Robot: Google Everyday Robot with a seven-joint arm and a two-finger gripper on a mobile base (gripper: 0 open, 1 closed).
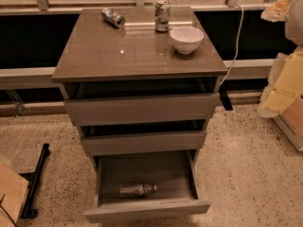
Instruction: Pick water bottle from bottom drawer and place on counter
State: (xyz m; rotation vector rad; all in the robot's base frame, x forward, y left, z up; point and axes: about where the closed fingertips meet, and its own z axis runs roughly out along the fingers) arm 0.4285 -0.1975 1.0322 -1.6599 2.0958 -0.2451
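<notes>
Drawer cabinet seen from front and above. Bottom drawer pulled far out, dark grey inside open to view. Water bottle lies on its side on the drawer floor, long axis across the drawer, cap end to the right of the picture, a little left of centre and nearer the front wall than the back; nothing touches it. Middle drawer and top drawer each stand out a little, a dark gap showing above each front. Desk — the glossy grey-brown top slab, wider than the drawers — carries three things: a silver can on its side at the back left, an upright can at the back near centre, and a white bowl just beside the upright can, in front of it and to its right. The lying can is well apart from the other two. A white cable runs down past the right edge of the slab. Speckled floor all round; a black bar lies on it at lower left. End effector — in view at the upper right edge of the picture, beside the slab, spread fully open.
</notes>
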